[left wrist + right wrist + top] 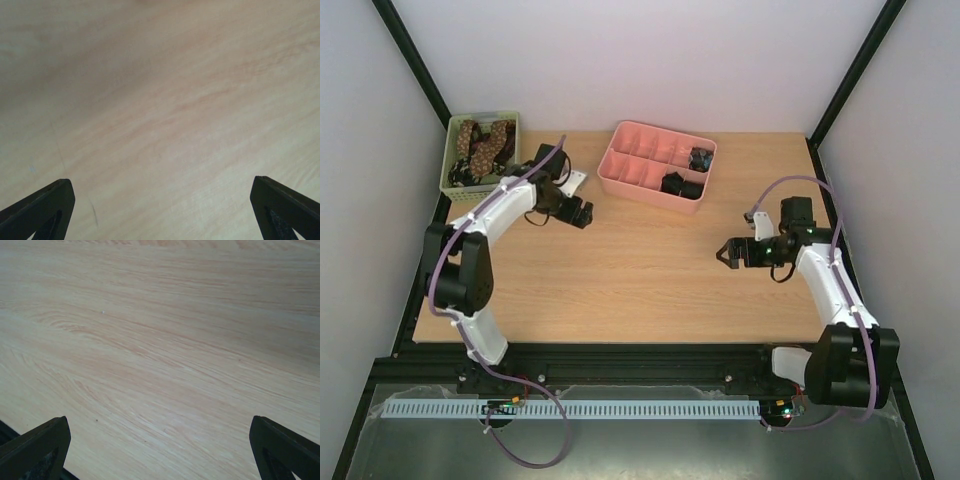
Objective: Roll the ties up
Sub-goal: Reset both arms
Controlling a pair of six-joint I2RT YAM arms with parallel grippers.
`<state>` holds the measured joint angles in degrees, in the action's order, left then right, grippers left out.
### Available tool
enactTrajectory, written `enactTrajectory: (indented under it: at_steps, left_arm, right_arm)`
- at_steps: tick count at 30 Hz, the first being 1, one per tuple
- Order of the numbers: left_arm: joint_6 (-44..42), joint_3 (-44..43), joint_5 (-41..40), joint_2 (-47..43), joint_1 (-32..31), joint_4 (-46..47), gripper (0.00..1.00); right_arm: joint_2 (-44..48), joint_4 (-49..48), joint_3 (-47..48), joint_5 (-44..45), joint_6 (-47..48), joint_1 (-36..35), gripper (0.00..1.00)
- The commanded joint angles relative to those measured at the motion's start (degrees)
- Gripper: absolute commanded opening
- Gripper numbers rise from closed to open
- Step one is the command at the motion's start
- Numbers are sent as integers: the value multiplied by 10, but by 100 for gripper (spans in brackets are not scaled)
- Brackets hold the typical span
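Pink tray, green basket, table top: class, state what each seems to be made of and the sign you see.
Pink tray: likely moulded plastic; even colour, smooth walls, thin dividers. Green basket: probably plastic too; uniform pale green, thin walls. Table top: wood or wood-look laminate, matt; pale streaky grain, no glare.

text: none legible | labels: none | numbers: none
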<state>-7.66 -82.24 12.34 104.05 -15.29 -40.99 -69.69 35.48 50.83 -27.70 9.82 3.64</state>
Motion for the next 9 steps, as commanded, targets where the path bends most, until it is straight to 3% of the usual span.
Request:
enactTrajectory:
  at_steps: [1,9]
  left_arm:
    - [19,52,-26,-69,-18,24,99]
    - [22,41,-24,-88,-22,4,99]
  right_arm:
    - [21,-4,-18,-34,-6,0,99]
    - [7,-33,-15,-50,-50,0,99]
